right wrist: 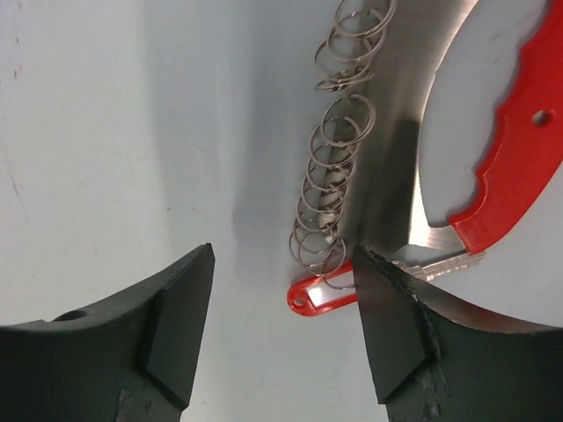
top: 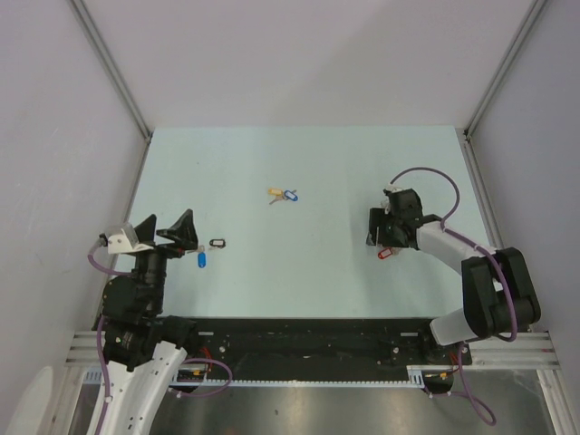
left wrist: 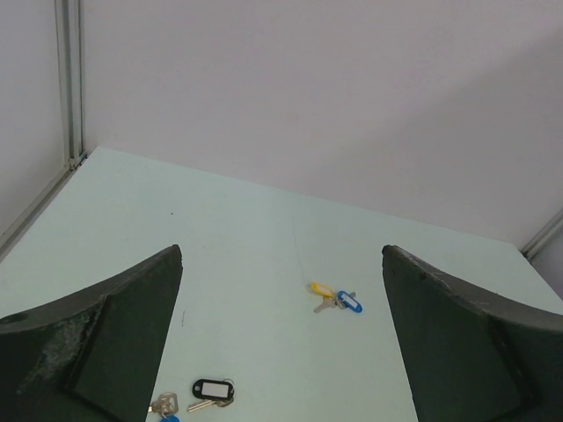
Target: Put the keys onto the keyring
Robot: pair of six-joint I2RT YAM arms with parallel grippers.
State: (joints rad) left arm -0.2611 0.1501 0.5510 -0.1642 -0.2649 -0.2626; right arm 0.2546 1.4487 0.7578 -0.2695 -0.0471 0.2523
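Grippers first: my L gripper point(top: 166, 228) hung over the near-left of the table point(top: 317, 163), jaws spread as wide as they went, nothing betw. them. My R gripper point(top: 388, 228) sat low at the right side, jaws also apart w/ the keyring's lower end and small red label in the gap. It had hold of nothing.

Keyring point(right wrist: 330, 189): in the R wrist view its chain of silvery rings ran from the top edge down to just beside the tip of the finger point(right wrist: 413, 334) on the right of that view. A small red label point(right wrist: 317, 296) w/ a white window lay at the chain's lower end, one end hidden behind that finger. The curved red handle point(right wrist: 515, 176) lay further right, shiny metal alongside it. Couldn't tell if the finger touched the chain.

Keys: a yellow-capped key point(top: 274, 192) and a blue-capped key point(top: 291, 195) lay touching near mid-table, well apart from both grippers. A second blue-capped key point(top: 202, 259) lay near my L gripper, just beside a small black loop tag point(top: 217, 243). The L wrist view showed silver key blades by that tag, too small to tell what hooked to what.
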